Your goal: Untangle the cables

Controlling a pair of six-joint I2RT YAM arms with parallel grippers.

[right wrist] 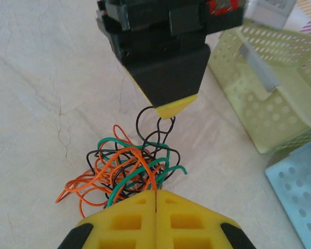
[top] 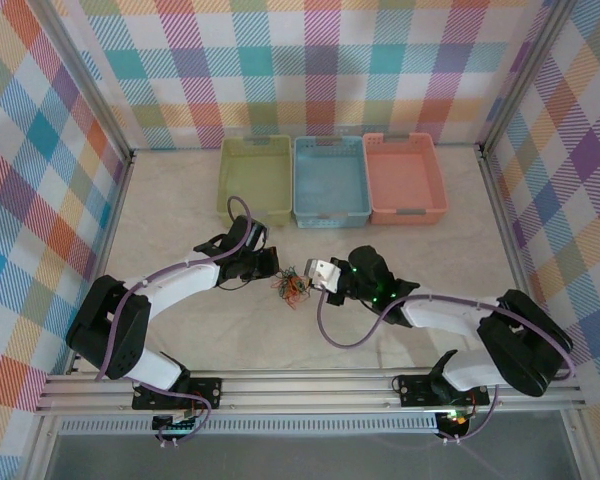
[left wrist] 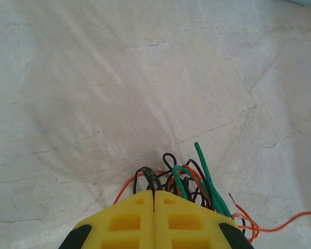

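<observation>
The cables (top: 292, 288) lie as one small knot of orange, green and black strands on the table between my two arms. My left gripper (top: 277, 278) is at the knot's left side. In the left wrist view its yellow fingertips (left wrist: 145, 199) are shut, pinching a black cable loop (left wrist: 146, 176), with the rest of the tangle (left wrist: 197, 179) just to the right. My right gripper (top: 309, 281) is at the knot's right side. In the right wrist view it (right wrist: 155, 192) is shut on an orange cable (right wrist: 145, 171). The left gripper (right wrist: 166, 110) faces it, lifting a black loop (right wrist: 153, 127).
Three baskets stand side by side at the back: green (top: 255, 178), blue (top: 331, 180) and orange (top: 405, 177). The green basket (right wrist: 269, 98) is close on the right in the right wrist view. Checked walls enclose the pale table (top: 180, 220).
</observation>
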